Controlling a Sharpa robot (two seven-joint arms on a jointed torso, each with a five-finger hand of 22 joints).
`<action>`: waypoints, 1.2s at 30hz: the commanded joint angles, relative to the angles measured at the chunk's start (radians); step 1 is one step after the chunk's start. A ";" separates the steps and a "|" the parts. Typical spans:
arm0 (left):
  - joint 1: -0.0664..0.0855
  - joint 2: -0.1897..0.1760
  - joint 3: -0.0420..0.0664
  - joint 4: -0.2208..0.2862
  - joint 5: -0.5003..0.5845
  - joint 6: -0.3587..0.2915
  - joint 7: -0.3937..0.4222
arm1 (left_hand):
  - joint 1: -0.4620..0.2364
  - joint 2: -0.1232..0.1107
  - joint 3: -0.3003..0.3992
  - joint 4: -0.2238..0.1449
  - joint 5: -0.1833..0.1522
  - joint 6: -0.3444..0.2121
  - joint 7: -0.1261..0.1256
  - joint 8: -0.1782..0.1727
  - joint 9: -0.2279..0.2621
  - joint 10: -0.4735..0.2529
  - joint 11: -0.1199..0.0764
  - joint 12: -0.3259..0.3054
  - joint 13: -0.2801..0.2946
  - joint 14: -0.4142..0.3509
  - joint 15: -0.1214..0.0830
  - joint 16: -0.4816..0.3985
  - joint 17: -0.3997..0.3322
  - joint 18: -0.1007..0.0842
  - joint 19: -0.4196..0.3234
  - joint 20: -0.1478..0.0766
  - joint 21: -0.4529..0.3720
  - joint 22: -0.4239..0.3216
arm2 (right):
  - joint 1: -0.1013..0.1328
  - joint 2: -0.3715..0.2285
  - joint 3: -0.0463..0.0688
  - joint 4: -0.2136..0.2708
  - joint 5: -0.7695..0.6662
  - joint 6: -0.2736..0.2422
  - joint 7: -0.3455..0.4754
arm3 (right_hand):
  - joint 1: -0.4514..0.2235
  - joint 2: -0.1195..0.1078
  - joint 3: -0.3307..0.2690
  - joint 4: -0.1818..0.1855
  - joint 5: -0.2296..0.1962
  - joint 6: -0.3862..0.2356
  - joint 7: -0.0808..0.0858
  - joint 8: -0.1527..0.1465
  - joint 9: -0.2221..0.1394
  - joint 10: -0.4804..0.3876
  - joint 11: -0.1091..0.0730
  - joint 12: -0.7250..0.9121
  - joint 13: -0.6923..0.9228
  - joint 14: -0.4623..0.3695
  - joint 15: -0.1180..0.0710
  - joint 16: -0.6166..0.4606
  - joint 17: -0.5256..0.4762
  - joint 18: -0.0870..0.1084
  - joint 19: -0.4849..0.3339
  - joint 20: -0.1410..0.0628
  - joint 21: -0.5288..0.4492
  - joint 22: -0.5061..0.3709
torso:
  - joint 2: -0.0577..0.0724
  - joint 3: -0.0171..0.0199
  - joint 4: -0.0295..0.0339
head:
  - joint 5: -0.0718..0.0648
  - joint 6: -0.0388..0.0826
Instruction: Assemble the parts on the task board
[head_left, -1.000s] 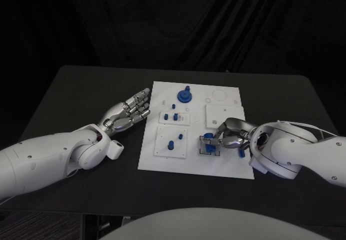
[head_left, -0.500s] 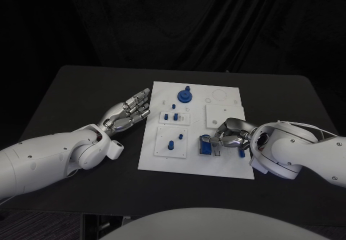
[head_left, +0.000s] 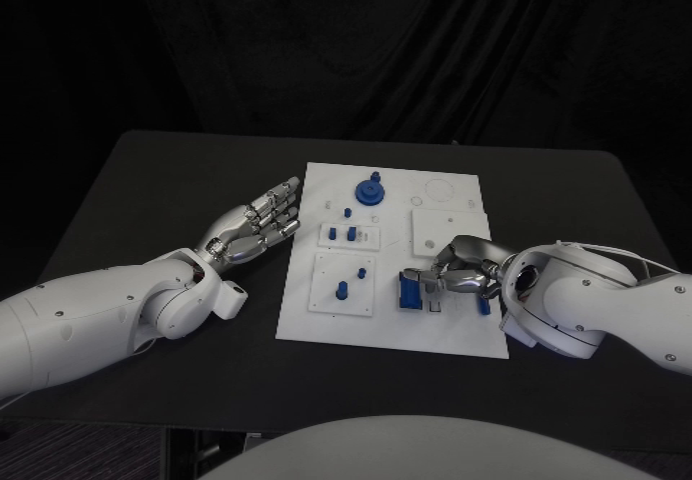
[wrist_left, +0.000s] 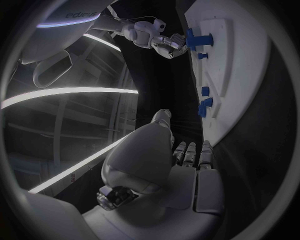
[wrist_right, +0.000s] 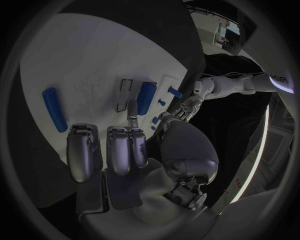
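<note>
Right hand (head_left: 459, 270), fingers curled closed and holding nothing, hovers beside a blue part (head_left: 411, 293) lying in its slot near the task board's (head_left: 389, 330) near edge. Left hand (head_left: 257, 226) rests open on the worktop (head_left: 173, 190), just beside the board. The part probably wants pressing flush, evenly, without tilting.

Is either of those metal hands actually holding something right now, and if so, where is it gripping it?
Nothing is held. The left hand lies open on the table beside the white board. The right hand hovers by a blue piece on the board, fingers clear of it.
</note>
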 joint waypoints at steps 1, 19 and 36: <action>-0.002 0.000 0.001 0.001 -0.002 0.013 0.114 | 0.010 0.000 0.006 -0.002 0.006 0.000 0.005 0.001 0.001 0.002 0.006 -0.004 -0.001 0.001 0.009 -0.007 -0.001 -0.016 0.003 0.006 -0.001 0.001 | -0.002 -0.008 0.000 0.009 -0.027 -0.029 0.021 | 0.000 -0.003 -0.008 -0.002 0.000 0.008 0.001 -0.004 0.003 0.105 0.004 0.003 0.263 0.090 0.006 -0.004 0.192 0.011 0.068 0.005 -0.003 0.238 | -0.001 -0.0002 -0.0001 | 0.003 0.000; -0.004 -0.010 0.001 0.005 -0.002 0.007 0.117 | 0.013 0.001 0.010 -0.007 0.011 0.005 0.012 0.002 0.002 0.002 0.008 -0.004 -0.001 0.001 0.010 -0.007 -0.001 -0.016 0.003 0.008 -0.001 0.001 | 0.002 -0.155 0.000 0.086 -0.082 -0.074 0.041 | 0.147 -0.005 -0.034 -0.018 0.001 -0.001 -0.007 0.040 0.053 0.105 -0.004 0.003 0.263 0.093 -0.001 0.002 0.207 0.007 0.075 -0.001 0.010 0.243 | -0.001 0.0017 -0.0008 | 0.008 0.000; -0.004 -0.011 0.001 0.005 -0.002 0.000 0.122 | 0.015 0.000 0.014 -0.012 0.014 0.010 0.020 0.003 0.003 0.005 0.014 -0.003 0.000 0.001 0.010 -0.007 -0.001 -0.015 0.004 0.009 0.000 0.003 | -0.006 -0.245 -0.001 0.096 -0.307 -0.032 -0.121 | 0.199 -0.013 -0.048 -0.038 0.001 -0.009 -0.006 0.048 0.065 0.105 -0.002 0.003 0.263 0.093 -0.002 0.002 0.205 0.008 0.075 -0.003 0.008 0.243 | -0.001 -0.0011 -0.0007 | 0.006 0.000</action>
